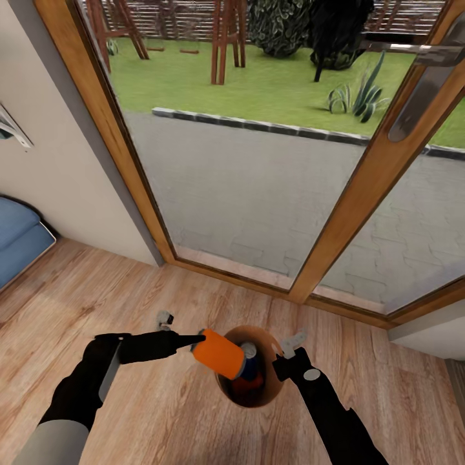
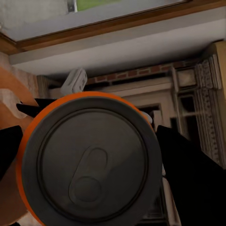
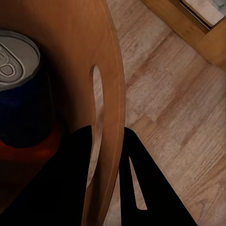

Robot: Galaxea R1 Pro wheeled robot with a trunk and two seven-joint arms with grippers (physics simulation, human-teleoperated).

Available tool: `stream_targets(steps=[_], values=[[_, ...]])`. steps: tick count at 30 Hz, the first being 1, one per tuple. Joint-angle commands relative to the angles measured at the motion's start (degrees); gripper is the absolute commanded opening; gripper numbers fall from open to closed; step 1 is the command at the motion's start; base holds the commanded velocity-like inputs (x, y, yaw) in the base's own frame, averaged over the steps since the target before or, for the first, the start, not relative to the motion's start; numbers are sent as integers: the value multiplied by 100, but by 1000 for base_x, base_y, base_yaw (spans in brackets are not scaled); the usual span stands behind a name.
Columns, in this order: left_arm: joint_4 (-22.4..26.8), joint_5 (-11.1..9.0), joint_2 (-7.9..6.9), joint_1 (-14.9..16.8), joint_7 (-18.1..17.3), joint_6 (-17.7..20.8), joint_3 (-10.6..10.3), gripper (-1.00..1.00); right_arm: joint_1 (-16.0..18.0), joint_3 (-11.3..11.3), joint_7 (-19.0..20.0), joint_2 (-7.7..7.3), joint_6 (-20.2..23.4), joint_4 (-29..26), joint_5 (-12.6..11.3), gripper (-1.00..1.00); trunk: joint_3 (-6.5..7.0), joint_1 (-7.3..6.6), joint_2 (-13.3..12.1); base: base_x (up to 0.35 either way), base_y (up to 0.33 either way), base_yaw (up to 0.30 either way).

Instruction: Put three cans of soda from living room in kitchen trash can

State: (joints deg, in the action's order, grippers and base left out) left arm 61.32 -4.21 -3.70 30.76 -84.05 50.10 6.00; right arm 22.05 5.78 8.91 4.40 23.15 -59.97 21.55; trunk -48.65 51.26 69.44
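In the lower centre of the head view, the left gripper (image 1: 194,341) is closed on a bright orange soda can with a dark grey top (image 1: 221,354). The can lies tilted, its long axis running from the gripper at the left down toward the lower right. Its far end hangs over the open mouth of the small round tapered bin with a brown inside (image 1: 271,387). The left wrist view looks straight onto the can's dark end with its pull tab (image 2: 92,165), and black fingers (image 2: 193,174) press its sides.

The right gripper (image 1: 289,354) is clamped on the bin's right rim. In the right wrist view one black finger (image 3: 52,188) sits inside the brown wall (image 3: 110,94) and the other outside it, so this arm carries the bin above the light wood plank floor (image 1: 161,413).

Inside the bin a dark blue soda can with a silver top (image 3: 19,89) stands upright, with something orange-red (image 3: 28,150) beneath it, probably the second orange can lying on the bottom.

The held can is already above the opening, slightly left of the bin's centre, so my judgement is that releasing it there should drop it in beside the blue one. Wood-framed glass doors (image 1: 381,168) fill the upper frame, and a blue sofa edge (image 1: 19,239) shows at the left; the bin is not in the kitchen here.
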Motion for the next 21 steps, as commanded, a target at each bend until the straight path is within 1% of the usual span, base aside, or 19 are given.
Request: stream_targets(steps=[1, 4, 7, 9, 10, 14, 21], values=[[-2, -2, 21, 0, 29, -2, 0, -100, 1, 2, 23, 2, 5, -3, -52, -100, 0, 0, 0, 0, 0, 0], [-1, -1, 76, 0, 221, -7, -49, -100, 1, 2, 21, 29, 9, -5, -50, -100, 0, 0, 0, 0, 0, 0], [-8, -4, 97, 0, 445, -15, -261, -100, 1, 2, -11, 48, 15, -6, -43, -100, 0, 0, 0, 0, 0, 0], [-18, -9, 118, 0, 658, -66, -474, -100, 1, 2, -50, 57, 20, -6, -39, -100, 0, 0, 0, 0, 0, 0], [-24, -6, 159, 0, 772, -117, -565, -100, 1, 2, -66, 65, 27, -9, -37, -100, 0, 0, 0, 0, 0, 0], [-37, 11, 238, 0, 876, -150, -608, -100, 1, 2, -72, 62, 37, -14, -37, -100, 0, 0, 0, 0, 0, 0], [-107, 1, 261, 0, 1164, -170, -618, -100, 1, 2, -73, 61, 48, -40, -37, -100, 0, 0, 0, 0, 0, 0]])
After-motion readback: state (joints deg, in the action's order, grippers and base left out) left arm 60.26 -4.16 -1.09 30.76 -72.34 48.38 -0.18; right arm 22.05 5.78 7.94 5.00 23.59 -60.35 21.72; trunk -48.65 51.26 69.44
